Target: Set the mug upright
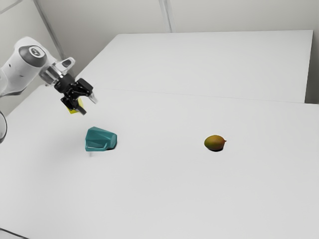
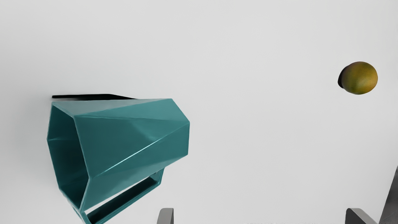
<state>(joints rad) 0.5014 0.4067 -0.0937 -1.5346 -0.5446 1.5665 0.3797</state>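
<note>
While the teal mug [image 2: 133,133] lies sideways, its inside [image 2: 67,152] shows.

Plain room: pale walls [image 1: 134,16], white table [image 1: 169,194]

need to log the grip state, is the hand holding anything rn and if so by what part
Nothing is held: the hand is open, and the mug lies on its side outside its fingers.

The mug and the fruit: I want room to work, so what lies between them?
Only bare white table lies between the teal mug and the fruit, as both the exterior and wrist views show.
</note>
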